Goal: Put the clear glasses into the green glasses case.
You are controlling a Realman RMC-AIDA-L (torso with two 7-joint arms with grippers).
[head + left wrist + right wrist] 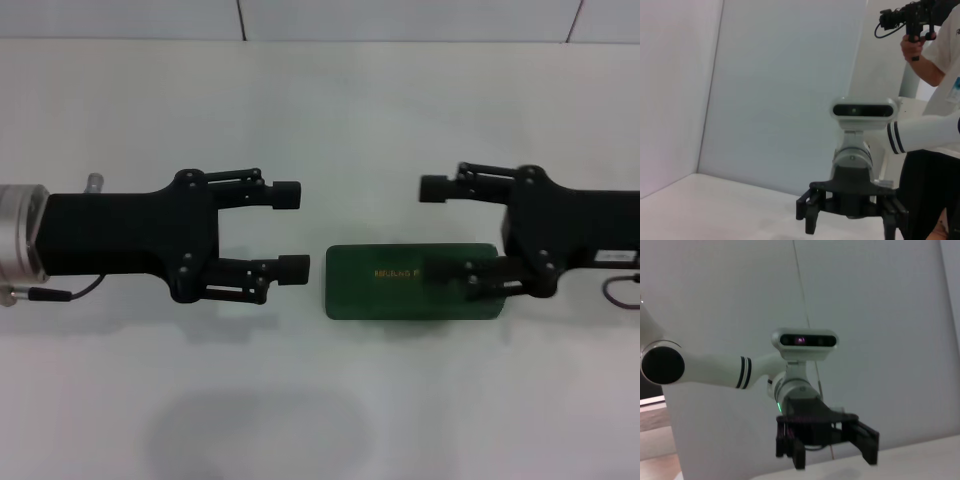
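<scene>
Glasses are not visible in any view; being colourless, they may lie unseen on the white table (330, 110), or they may be elsewhere, and the pictures cannot settle which. Case (400, 283), dark green with gold lettering on its lid, lies flat and closed on the table, right of centre in the head view. Right gripper (430, 231) is level above the table, fingers spread wide; its nearer finger overlaps the case's right part in the head view, though contact cannot be confirmed. Left gripper (291, 229) faces it from the opposite side, likewise spread and holding nothing, its tips near the case's left end but apart from it. Each wrist view shows the opposing arm: right gripper (851, 215) in the left wrist view and left gripper (832, 447) in the right wrist view, both spread. Progress, as judged: none. Remaining steps are opening the lid, finding and grasping the glasses, and placing them inside.
</scene>
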